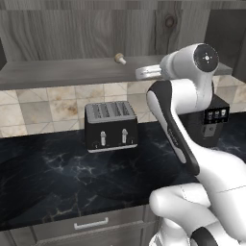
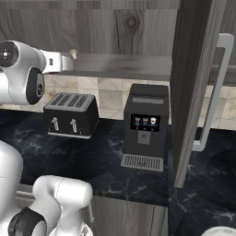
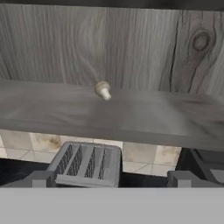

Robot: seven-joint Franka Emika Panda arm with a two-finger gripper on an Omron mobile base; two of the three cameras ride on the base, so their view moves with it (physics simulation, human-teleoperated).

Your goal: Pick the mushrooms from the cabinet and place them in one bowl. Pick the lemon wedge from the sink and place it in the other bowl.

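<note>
Mushroom (image 3: 103, 89) lies mid-frame on the cabinet (image 3: 131, 114) shelf — hand (image 3: 109, 180) faces it, fingers apart, lined up to reach in.

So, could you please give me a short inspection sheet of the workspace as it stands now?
Surface: black marbled counter, backed by tan tiles.
Job's things: one mushroom lying on the open cabinet's shelf; cabinet door swung open, bar handle showing.
Clutter: black toaster and black coffee machine on the counter.
Gripper: gripper open, fingers apart, just above shelf level and short of the mushroom, holding nothing.
Cables: nothing seen.
Surroundings: drawer with handle under the counter.
</note>
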